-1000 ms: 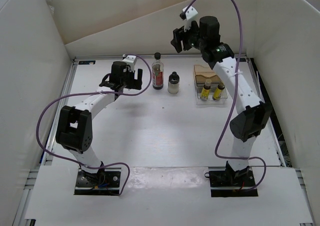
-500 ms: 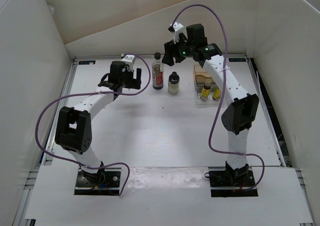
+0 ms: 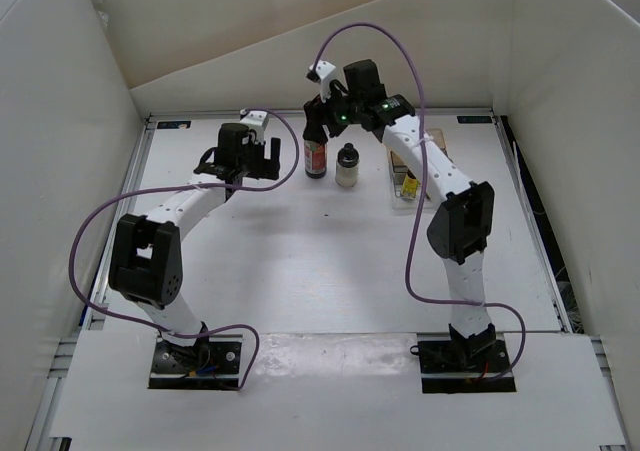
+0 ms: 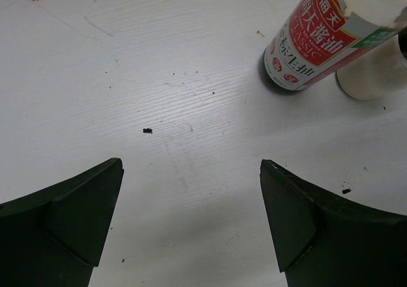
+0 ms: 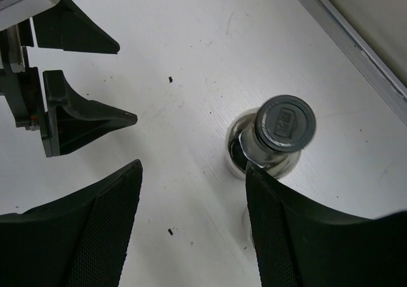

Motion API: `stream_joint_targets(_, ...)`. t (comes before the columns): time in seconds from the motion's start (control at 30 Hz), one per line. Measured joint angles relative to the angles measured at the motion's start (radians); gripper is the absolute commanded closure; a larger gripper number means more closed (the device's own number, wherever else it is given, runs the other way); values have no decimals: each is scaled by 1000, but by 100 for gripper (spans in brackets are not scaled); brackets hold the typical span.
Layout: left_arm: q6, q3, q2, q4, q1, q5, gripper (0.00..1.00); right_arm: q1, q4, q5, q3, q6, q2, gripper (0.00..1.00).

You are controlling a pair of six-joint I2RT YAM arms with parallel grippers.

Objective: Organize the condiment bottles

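In the overhead view my left gripper (image 3: 270,157) sits at the upper left of the counter (image 3: 300,261), low over the surface. Its wrist view shows that gripper (image 4: 191,220) wide open and holding nothing, only bare counter between the two dark fingers (image 4: 63,226). Just right of it stands the tall dark-red bottle (image 3: 316,157), upright, its red label (image 4: 311,42) showing at the upper right of my left wrist view. My right gripper (image 3: 320,119) hangs directly above this bottle's top. From the right wrist view, that gripper (image 5: 191,230) is also spread wide and empty. The bottle's dark cap (image 5: 285,121) lies just beyond the tip of the right-hand finger (image 5: 292,236), not between the two. Next to the right is the squat whitish jar (image 3: 347,167), close beside the tall bottle. Farther right, partly hidden behind my right arm, is the rack (image 3: 398,171) with one small yellow bottle (image 3: 409,185) visible in it.
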Motion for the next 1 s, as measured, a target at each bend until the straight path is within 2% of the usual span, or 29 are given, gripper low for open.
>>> stream_joint_targets(0.5,-1,-17,-2,0,17,0,0,11,55,163,-7,-72,25,31)
stream_joint_targets(1.0,-2,-17,-2,0,18,0,0,-45,130,140,-7,-23,25,31)
